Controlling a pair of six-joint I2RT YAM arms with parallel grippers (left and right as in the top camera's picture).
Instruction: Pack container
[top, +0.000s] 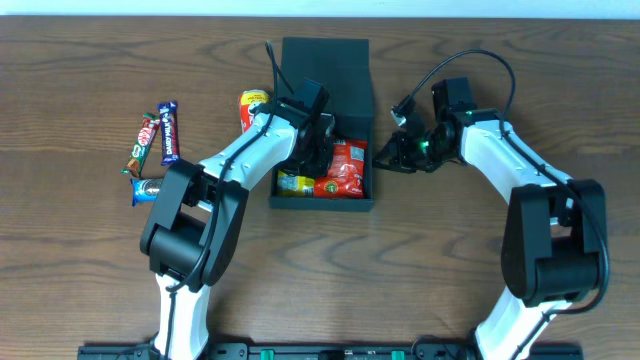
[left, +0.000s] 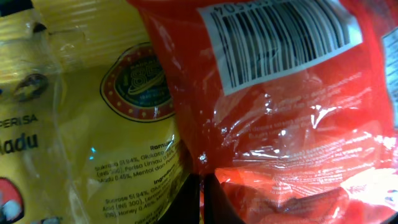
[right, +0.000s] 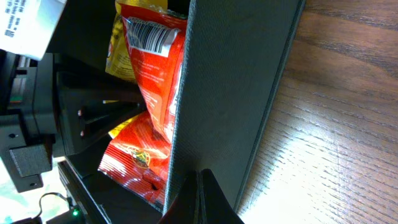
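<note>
The dark container (top: 372, 180) stands mid-table with its flap lid (top: 325, 60) open toward the far side. A red packet (top: 347, 168) and a yellow packet (top: 292, 183) lie inside. My left gripper (top: 316, 140) is down inside the box. In the left wrist view its fingers (left: 202, 202) are shut, right at the seam between the yellow packet (left: 93, 124) and the red packet (left: 280, 112). My right gripper (top: 382, 155) is shut, its fingers (right: 200, 199) against the outside of the container's right wall (right: 230, 93). The red packet (right: 149, 93) shows past that wall.
A yellow-and-red can (top: 252, 104) lies just left of the container. Further left lie a dark blue bar (top: 168, 132), a red-and-brown bar (top: 142, 143) and a small blue packet (top: 145, 190). A black cable (top: 470, 62) loops over the right arm.
</note>
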